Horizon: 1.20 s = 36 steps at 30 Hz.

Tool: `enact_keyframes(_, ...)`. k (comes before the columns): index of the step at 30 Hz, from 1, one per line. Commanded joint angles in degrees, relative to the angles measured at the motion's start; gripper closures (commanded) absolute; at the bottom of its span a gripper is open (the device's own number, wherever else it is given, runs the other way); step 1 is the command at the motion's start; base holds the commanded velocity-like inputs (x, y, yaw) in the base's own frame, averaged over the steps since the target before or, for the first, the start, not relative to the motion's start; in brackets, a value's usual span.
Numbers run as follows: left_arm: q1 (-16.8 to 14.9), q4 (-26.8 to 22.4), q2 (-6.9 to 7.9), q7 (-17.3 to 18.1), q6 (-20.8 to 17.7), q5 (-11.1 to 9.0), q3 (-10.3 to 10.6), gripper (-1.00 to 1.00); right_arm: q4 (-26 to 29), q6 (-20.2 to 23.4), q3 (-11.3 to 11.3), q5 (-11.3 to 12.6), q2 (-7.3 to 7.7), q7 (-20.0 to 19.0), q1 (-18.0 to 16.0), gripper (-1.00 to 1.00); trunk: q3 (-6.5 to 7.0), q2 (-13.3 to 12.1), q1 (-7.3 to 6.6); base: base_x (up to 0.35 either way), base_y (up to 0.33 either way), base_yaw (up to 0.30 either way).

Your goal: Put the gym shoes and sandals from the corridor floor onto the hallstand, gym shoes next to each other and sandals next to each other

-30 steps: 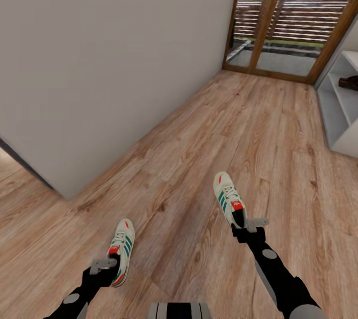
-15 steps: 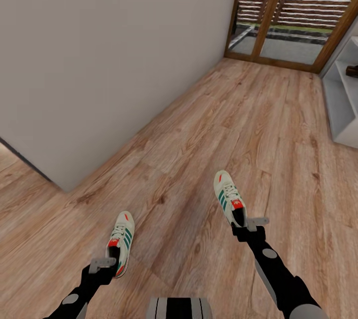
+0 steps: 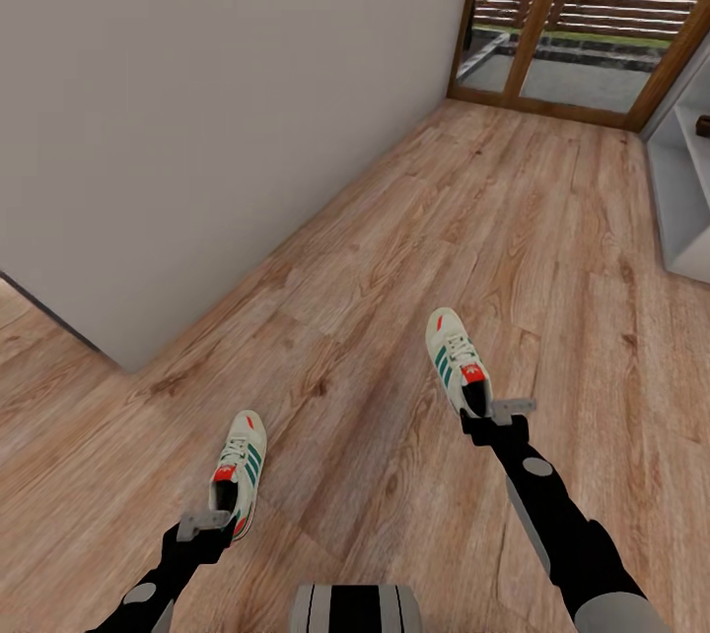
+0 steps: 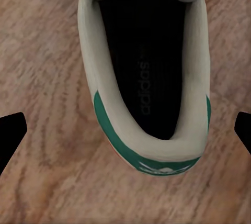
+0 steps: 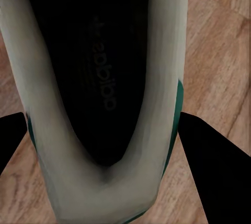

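1. Floor [image 3: 552, 248]: brown wood planks, runs from a grey wall to glass doors at the far end.
2. Rack [image 3: 685, 189]: white shelves at the corridor's right edge, well apart from both shoes. A dark item sits on a shelf at the frame edge, too small to ID.
3. L shoe [image 3: 240, 471]: white w/ green stripes, red tongue patch. Lies on the floor, toe pointing away, heel at the L claw [image 3: 205, 523].
4. R shoe [image 3: 458, 360]: same make, also toe away, heel at the R claw [image 3: 501, 412]. Well apart from the L shoe.
5. Handling, my guess: light, soft upper, stiffer at the heel cup and sole. Best hold looks like the heel collar, pinched across its width; the toe would likely droop but shouldn't slip much.
6. L claw: spread wide. In its wrist view the fingers [image 4: 11, 136] stand at both frame edges w/ bare floor between them and the shoe's heel [image 4: 157, 158]. Not touching; holds nothing.
7. R claw: fingers [image 5: 212, 166] sit just beside the heel [image 5: 99, 182], one each side. Can't tell if they press it or only flank it, so grip unconfirmed.
8. Sandals not yet dealt w/; neither shoe is on the rack.
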<state>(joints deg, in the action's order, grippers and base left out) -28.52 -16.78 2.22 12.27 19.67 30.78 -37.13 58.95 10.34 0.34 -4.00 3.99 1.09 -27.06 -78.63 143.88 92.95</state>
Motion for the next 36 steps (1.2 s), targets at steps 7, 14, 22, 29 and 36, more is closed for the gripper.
enact_keyframes(7,-0.04,-0.08,-0.02,0.38,0.2,0.33,-0.49,-1.0,0.27,0.74,0.09,-0.51,0.04,0.14,0.06,1.0,-0.04,0.01,-0.01,0.0,0.0,0.0)
enact_keyframes(14,-0.04,-0.32,0.05,0.37,0.19,0.33,-0.49,-1.0,0.14,0.58,0.17,-0.57,0.05,0.14,0.11,1.0,-0.04,0.01,-0.01,0.0,0.0,0.0)
enact_keyframes(22,-0.04,-0.27,0.12,0.35,0.21,0.33,-0.49,-1.0,0.28,0.56,0.19,-0.49,0.05,0.14,0.14,1.0,-1.59,0.11,0.17,0.0,0.0,0.0)
enact_keyframes(29,-0.04,-0.05,0.07,0.36,0.27,0.33,-0.49,-1.0,0.21,0.56,0.19,-0.49,0.05,0.14,0.13,1.0,-3.14,0.2,0.35,0.0,0.0,0.0)
enact_keyframes(36,-0.04,-0.04,0.06,0.35,0.28,0.33,-0.49,-1.0,0.2,0.56,0.19,-0.49,0.05,0.14,0.1,1.0,-4.25,0.27,0.48,0.0,0.0,0.0)
